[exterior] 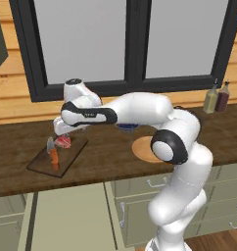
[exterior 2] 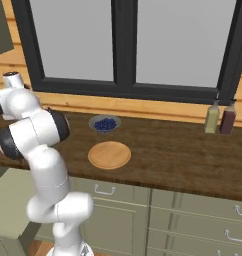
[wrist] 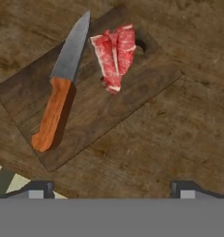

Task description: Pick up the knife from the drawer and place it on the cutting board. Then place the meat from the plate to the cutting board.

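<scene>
Nearest, drawer [exterior: 71, 215] pulled open below the counter edge, interior hard to make out. Above, arm stretched left across counter [exterior 2: 183, 150], gripper [wrist: 111, 187] hovering over cutting board [exterior: 44, 164], jaws wide apart, nothing between them. On the board, knife [wrist: 60, 92] and meat [wrist: 115, 55] side by side, not touching. Farther right, plate [exterior 2: 109, 154] bare; behind it, bowl [exterior 2: 104, 123] of blue berries.
</scene>
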### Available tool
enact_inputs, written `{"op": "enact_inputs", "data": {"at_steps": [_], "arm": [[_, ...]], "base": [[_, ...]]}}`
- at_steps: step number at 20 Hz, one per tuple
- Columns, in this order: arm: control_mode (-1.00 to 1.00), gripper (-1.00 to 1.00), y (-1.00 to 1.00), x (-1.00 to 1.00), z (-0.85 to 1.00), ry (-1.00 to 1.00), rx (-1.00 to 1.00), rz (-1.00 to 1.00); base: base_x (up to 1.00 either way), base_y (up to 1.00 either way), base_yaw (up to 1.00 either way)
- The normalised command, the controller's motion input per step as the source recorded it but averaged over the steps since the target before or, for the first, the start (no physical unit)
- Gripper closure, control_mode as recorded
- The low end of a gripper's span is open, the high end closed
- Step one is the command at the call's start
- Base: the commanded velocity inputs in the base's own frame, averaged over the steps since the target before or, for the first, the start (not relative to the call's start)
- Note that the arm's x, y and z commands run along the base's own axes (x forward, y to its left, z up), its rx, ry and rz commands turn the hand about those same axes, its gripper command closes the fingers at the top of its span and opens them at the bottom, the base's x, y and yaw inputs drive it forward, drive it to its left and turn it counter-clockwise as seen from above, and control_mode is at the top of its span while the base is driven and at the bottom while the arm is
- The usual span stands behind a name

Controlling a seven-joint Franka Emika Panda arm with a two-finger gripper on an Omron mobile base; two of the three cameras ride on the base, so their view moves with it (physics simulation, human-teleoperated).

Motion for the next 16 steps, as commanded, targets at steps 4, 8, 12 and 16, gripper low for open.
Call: {"op": "enact_inputs", "data": {"at_steps": [4, 8, 12, 16], "arm": [[-1.00, -1.00, -0.36, -0.53, 0.90, -0.03, 0.10, 0.00], [-1.00, -1.00, -0.36, -0.77, 0.62, -0.03, 0.09, 0.00], [-1.00, -1.00, -0.33, -0.51, 0.14, -0.05, 0.16, 0.00], [-1.00, -1.00, -0.48, -0.39, 0.03, -0.08, 0.14, 0.00]], "base": [[0.00, 0.00, 0.00], [0.00, 0.00, 0.00], [0.00, 0.00, 0.00], [0.00, 0.00, 0.00]]}}
